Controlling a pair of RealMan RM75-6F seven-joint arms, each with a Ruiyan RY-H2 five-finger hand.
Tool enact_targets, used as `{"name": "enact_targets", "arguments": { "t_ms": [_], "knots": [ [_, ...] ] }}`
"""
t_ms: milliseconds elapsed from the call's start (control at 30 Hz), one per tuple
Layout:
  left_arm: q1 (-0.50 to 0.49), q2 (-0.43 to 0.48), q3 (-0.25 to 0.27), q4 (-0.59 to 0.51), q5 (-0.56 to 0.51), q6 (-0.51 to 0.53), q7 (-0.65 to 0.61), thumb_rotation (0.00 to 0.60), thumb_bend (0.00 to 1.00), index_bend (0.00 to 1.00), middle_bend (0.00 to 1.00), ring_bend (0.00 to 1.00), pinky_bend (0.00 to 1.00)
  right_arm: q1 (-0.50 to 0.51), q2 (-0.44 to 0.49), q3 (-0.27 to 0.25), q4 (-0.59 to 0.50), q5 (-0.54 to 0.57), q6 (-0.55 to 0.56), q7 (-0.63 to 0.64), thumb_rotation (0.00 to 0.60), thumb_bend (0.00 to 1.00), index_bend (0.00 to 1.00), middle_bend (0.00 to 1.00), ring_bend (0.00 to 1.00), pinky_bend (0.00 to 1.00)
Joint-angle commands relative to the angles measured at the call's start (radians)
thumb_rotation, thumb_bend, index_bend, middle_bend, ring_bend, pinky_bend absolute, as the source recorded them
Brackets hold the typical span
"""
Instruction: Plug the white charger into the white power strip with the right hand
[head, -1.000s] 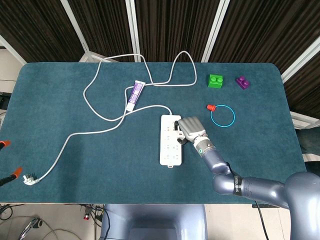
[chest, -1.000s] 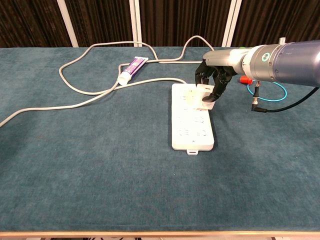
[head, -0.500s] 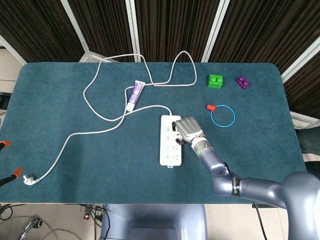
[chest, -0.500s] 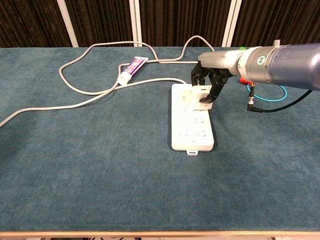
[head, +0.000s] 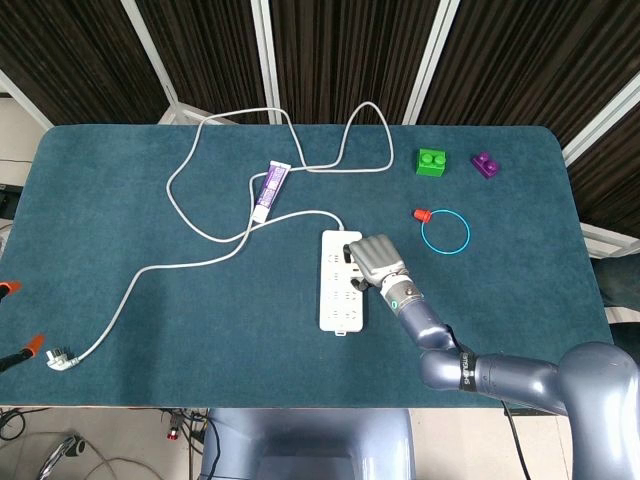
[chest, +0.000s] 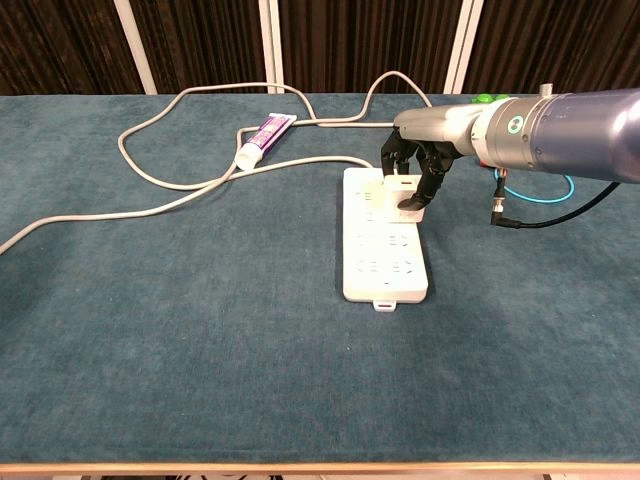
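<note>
**Q:** Where is your right hand, and what is it doing?

**A:** My right hand (head: 375, 258) (chest: 420, 165) is over the far end of the strip (head: 340, 295) (chest: 385, 245), where the cord enters. My fingers (chest: 412, 190) are curled down around a small white plug (chest: 400, 183) that sits on the strip's top sockets. I am clamped on that plug; the fingertips touch it from both sides. My left hand shows in neither view.

**Q:** And the strip itself?

**A:** It lies flat near the middle of the table (head: 120, 200) (chest: 200, 360), long axis running from the near edge toward the far edge. Its cord (head: 200, 262) (chest: 150, 205) loops off toward the left edge and ends in a loose plug head (head: 60, 357) at the near left corner.

**Q:** What else is on the table?

**A:** A tube (head: 270, 190) (chest: 262, 137) lies beyond the strip, across the cord. A blue ring (head: 445, 233) with a red cap (head: 421, 214) sits just right of my hand. A green block (head: 432, 162) and a purple block (head: 485, 165) are near the far right corner, side by side but apart.
</note>
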Motion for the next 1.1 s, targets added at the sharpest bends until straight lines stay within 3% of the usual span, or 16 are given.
{"name": "enact_targets", "arguments": {
  "t_ms": [33, 1100],
  "knots": [
    [0.000, 0.000, 0.001, -0.001, 0.001, -0.001, 0.000, 0.600, 0.13, 0.27, 0.08, 0.03, 0.09, 0.002, 0.001, -0.002, -0.002, 0.003, -0.001, -0.003, 0.600, 0.50, 0.86, 0.66, 0.64, 0.45],
    [0.001, 0.004, -0.003, 0.003, -0.005, 0.000, -0.010, 0.600, 0.13, 0.27, 0.08, 0.03, 0.09, 0.008, -0.042, -0.015, 0.033, 0.009, 0.026, -0.050, 0.600, 0.52, 0.97, 0.74, 0.70, 0.45]
  ]
}}
